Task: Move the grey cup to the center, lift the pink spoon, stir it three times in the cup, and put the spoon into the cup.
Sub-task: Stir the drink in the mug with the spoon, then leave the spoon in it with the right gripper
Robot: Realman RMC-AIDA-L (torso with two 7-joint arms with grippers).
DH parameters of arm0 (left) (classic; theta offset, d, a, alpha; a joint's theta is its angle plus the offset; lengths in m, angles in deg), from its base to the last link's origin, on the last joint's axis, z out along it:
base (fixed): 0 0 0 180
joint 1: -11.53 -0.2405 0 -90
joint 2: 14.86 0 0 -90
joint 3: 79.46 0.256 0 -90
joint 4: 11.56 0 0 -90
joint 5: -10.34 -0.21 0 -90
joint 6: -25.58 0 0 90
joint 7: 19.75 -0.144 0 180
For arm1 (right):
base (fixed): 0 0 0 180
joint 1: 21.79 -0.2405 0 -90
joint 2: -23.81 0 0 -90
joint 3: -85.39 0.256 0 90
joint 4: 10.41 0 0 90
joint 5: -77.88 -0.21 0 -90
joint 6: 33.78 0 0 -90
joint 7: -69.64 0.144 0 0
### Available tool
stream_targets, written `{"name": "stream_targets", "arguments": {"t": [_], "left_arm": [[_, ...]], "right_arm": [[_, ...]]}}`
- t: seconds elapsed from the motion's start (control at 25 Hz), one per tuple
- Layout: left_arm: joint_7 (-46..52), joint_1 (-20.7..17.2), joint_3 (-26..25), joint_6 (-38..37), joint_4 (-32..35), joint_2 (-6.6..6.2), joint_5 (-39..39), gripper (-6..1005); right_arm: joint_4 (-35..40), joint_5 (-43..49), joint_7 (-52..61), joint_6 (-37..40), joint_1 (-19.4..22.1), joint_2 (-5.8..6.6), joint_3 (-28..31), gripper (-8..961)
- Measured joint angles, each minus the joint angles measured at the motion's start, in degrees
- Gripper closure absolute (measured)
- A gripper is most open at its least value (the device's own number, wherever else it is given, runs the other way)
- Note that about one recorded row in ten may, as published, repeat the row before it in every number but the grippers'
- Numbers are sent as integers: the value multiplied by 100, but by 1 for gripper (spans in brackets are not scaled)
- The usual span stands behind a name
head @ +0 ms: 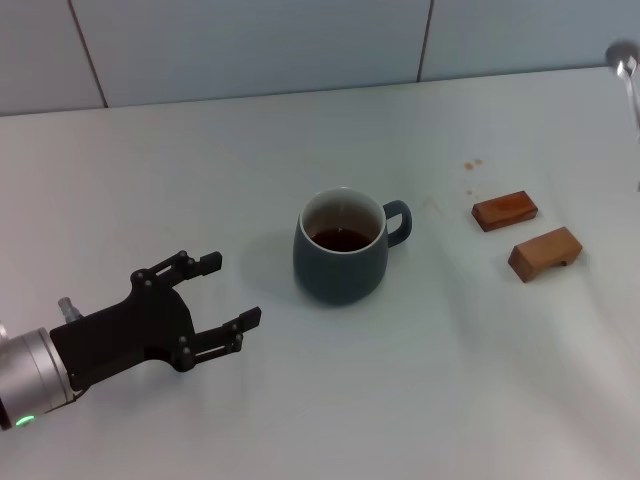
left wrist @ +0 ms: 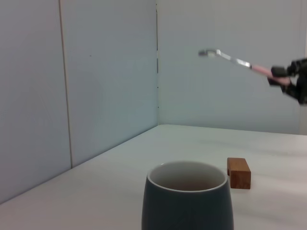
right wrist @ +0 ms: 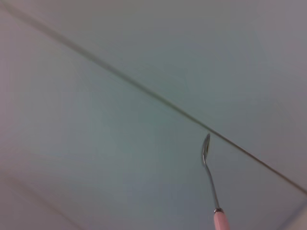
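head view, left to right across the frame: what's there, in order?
left gripper, open, on the near left → grey cup with dark liquid → two wooden blocks, their spans overlapping → pink spoon, only its metal bowl end showing at the right edge, raised.

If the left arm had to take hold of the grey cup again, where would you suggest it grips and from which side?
Grip the grey cup across its rounded body, below the white rim, coming in level from the robot's left. The loop handle points right, away from the left gripper, whose jaws are open and facing the cup. A top approach risks the dark liquid inside.
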Motion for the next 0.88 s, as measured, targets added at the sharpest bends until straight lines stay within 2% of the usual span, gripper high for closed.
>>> {"name": "stream_targets", "arguments": {"t": [0.04,0.16,0.2,0.24,0.32,0.36,0.4,0.44,0.56,0.6,0.64,0.76,0.8,0.84,0.88], "left_arm": [[0,0,0,0,0,0,0,170],[0,1,-13,0,-1,1,1,170],[0,0,-21,0,-5,1,5,169],[0,0,-21,0,-5,1,5,169],[4,-4,-29,0,-8,1,10,169],[10,-4,-30,0,-9,1,12,169],[17,-5,-32,0,-9,1,12,169],[17,-5,-32,0,-9,1,12,169],[32,11,-57,28,-9,1,16,170],[32,13,-59,32,-10,0,16,170],[32,13,-59,32,-10,0,16,170],[53,24,-66,46,-9,0,20,170],[53,24,-66,46,-9,0,20,170],[53,24,-66,46,-9,0,20,170],[57,25,-66,49,-10,1,21,170]], "right_arm": [[0,0,0,0,0,0,0,830],[1139,35,218,215,-255,-28,-189,830],[1963,31,380,278,-393,-43,-453,830],[1963,31,380,278,-393,-43,-453,830],[2708,11,527,314,-485,-45,-760,830],[3123,8,652,325,-513,-45,-983,830],[3972,3,907,329,-527,-54,-1485,830],[3972,3,907,329,-527,-54,-1485,830],[5101,21,1287,296,-474,-67,-2233,830],[5848,193,1634,262,-454,-67,-2709,830],[5848,193,1634,262,-454,-67,-2709,830],[6997,725,2252,183,-452,-60,-3438,830],[7698,1028,2653,201,-465,-45,-3936,830],[7698,1028,2653,201,-465,-45,-3936,830],[8056,1202,2868,225,-482,-36,-4218,830]]}}
